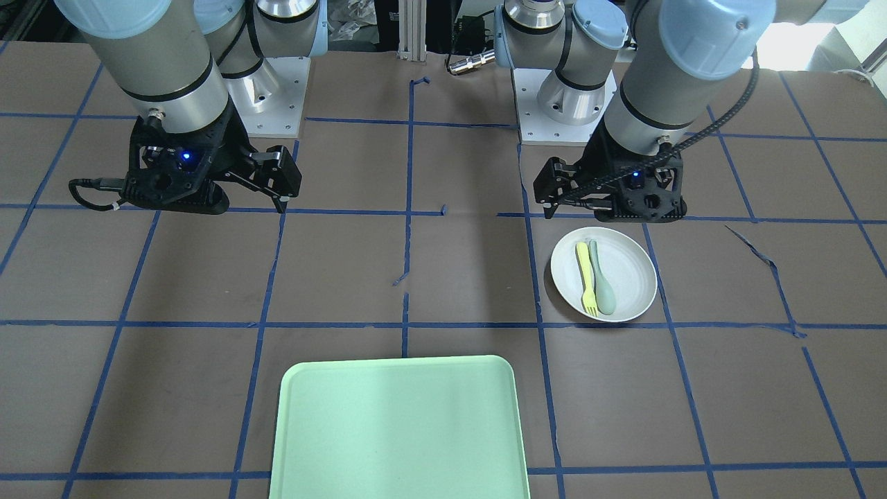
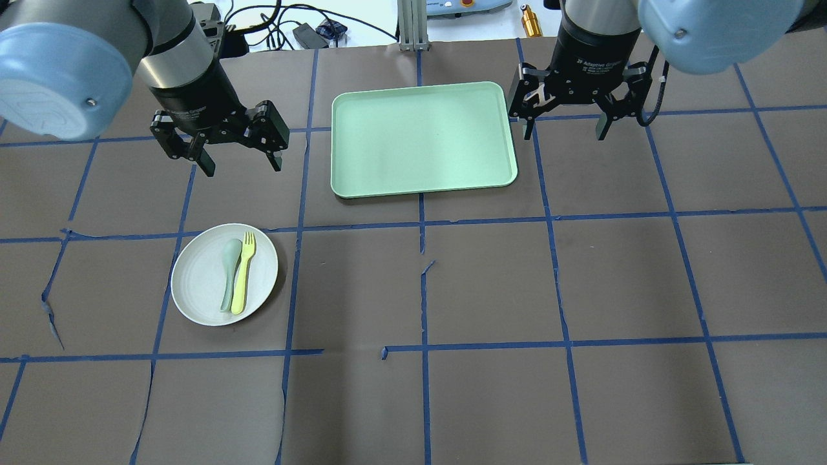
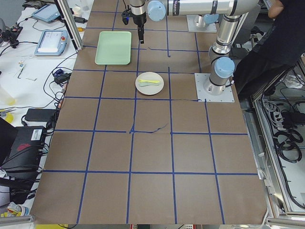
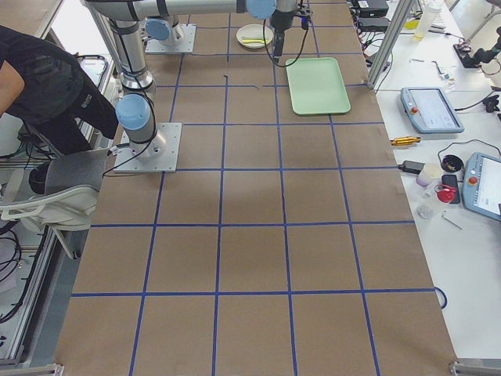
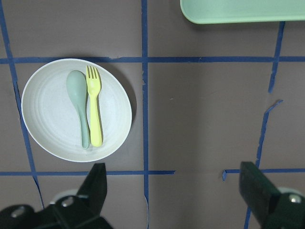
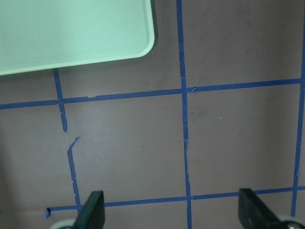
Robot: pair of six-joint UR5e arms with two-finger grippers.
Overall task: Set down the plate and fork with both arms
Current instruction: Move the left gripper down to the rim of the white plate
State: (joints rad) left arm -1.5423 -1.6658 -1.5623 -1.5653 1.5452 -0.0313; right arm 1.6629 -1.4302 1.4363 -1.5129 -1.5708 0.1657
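The white plate [image 2: 200,284] lies on the brown table at the left, and also shows in the front view [image 1: 634,274] and the left wrist view [image 5: 47,114]. The yellow fork [image 2: 243,274] lies on it, tines toward the far side, beside a pale grey-green spoon [image 2: 228,268]. The fork also shows in the front view [image 1: 587,277] and the left wrist view [image 5: 95,109]. My left gripper [image 2: 242,166] is open and empty, above the table just beyond the plate. My right gripper [image 2: 566,132] is open and empty, just right of the tray.
A mint-green rectangular tray [image 2: 420,139] lies at the far middle of the table, between the two grippers. Blue tape lines grid the table, torn in places. A person [image 3: 267,43] stands by the robot bases. Benches with tablets and cables flank the far edge.
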